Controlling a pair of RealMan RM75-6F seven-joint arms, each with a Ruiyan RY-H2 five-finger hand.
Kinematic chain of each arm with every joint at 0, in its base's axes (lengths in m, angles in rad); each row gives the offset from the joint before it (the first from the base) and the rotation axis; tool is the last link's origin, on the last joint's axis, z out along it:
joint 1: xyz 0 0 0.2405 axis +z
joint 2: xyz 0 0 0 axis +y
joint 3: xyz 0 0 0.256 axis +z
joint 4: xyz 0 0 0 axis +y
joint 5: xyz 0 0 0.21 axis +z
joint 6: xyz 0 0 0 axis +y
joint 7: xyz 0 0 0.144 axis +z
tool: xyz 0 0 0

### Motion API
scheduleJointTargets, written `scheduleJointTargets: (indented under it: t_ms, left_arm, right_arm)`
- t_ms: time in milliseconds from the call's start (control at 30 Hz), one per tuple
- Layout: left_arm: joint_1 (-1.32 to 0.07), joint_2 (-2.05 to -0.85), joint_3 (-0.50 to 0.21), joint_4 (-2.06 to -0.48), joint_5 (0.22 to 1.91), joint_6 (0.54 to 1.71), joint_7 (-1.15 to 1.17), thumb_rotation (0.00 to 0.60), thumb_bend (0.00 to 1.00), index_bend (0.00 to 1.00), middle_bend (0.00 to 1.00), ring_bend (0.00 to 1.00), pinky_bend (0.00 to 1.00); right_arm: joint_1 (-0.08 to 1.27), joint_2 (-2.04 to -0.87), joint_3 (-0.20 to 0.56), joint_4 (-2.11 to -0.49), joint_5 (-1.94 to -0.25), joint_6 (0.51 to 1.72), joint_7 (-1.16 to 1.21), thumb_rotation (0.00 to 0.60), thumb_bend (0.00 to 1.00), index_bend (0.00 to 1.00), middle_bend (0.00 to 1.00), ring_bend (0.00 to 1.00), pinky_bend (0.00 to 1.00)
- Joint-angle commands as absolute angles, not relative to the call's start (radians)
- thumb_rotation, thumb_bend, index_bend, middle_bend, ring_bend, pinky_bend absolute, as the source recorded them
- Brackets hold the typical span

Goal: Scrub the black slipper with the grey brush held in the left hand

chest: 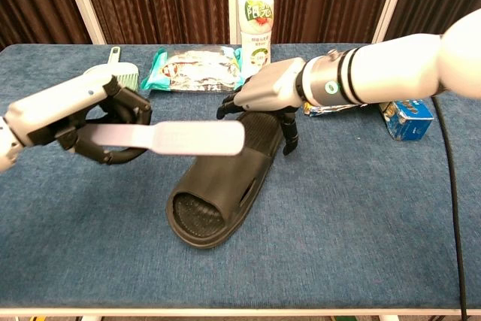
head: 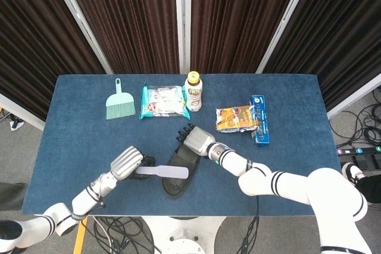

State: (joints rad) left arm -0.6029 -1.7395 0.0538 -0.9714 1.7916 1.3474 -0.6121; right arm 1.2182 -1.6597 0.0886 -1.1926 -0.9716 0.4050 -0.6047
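The black slipper (head: 177, 173) (chest: 218, 193) lies near the table's front edge, toe end toward the front. My left hand (head: 128, 163) (chest: 105, 122) grips the handle of the grey brush (head: 164, 172) (chest: 176, 138), whose head hovers over the slipper's strap. My right hand (head: 195, 141) (chest: 267, 92) is over the slipper's heel end with fingers spread downward; whether it touches the heel I cannot tell.
Along the back stand a green hand broom (head: 119, 104) (chest: 113, 73), a snack packet (head: 162, 100) (chest: 197, 69), a drink bottle (head: 193, 91) (chest: 256, 26), an orange snack bag (head: 235, 118) (chest: 347, 88) and a blue box (head: 259, 120) (chest: 406, 110).
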Motion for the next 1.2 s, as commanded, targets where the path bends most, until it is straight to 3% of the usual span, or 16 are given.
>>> scheduleJointTargets:
  t_ms: [33, 200, 300, 533, 800, 1000, 1200]
  left_arm:
    - [-0.627, -1.761, 0.037, -0.94, 1.766, 1.313, -0.634, 0.6, 0.61, 1.0, 1.0, 1.0, 1.0]
    - [-0.643, -1.8, 0.047, -0.871, 1.751, 1.274, -0.658, 0.6, 0.61, 1.0, 1.0, 1.0, 1.0]
    - [-0.647, -1.825, 0.059, -0.826, 1.75, 1.262, -0.657, 0.6, 0.61, 1.0, 1.0, 1.0, 1.0]
    - [-0.65, -1.85, 0.105, -0.79, 1.783, 1.27, -0.623, 0.6, 0.61, 1.0, 1.0, 1.0, 1.0]
    - [-0.634, -1.804, 0.168, -0.901, 1.841, 1.332, -0.56, 0.6, 0.61, 1.0, 1.0, 1.0, 1.0]
    - [-0.646, -1.781, 0.117, -0.941, 1.801, 1.357, -0.602, 0.6, 0.61, 1.0, 1.0, 1.0, 1.0]
    - [-0.683, -1.789, 0.074, -0.89, 1.727, 1.257, -0.688, 0.6, 0.61, 1.0, 1.0, 1.0, 1.0]
  right_arm:
    - [1.243, -1.685, 0.067, -1.165, -0.947, 0.413, -0.612, 0.6, 0.06, 0.05, 0.11, 0.0, 0.0]
    - [1.247, -1.693, 0.06, -1.159, -0.959, 0.451, -0.585, 0.6, 0.18, 0.36, 0.31, 0.12, 0.13]
    - [1.246, -1.685, 0.057, -1.164, -0.975, 0.46, -0.565, 0.6, 0.22, 0.41, 0.35, 0.15, 0.17]
    - [1.246, -1.673, 0.052, -1.174, -0.996, 0.473, -0.528, 0.6, 0.22, 0.44, 0.37, 0.17, 0.2]
    - [1.246, -1.667, 0.041, -1.184, -1.012, 0.486, -0.504, 0.6, 0.22, 0.45, 0.37, 0.17, 0.21]
    - [1.242, -1.662, 0.03, -1.19, -1.019, 0.495, -0.495, 0.6, 0.22, 0.45, 0.37, 0.17, 0.21]
    - [1.241, -1.654, 0.026, -1.201, -1.018, 0.505, -0.493, 0.6, 0.22, 0.45, 0.37, 0.17, 0.21]
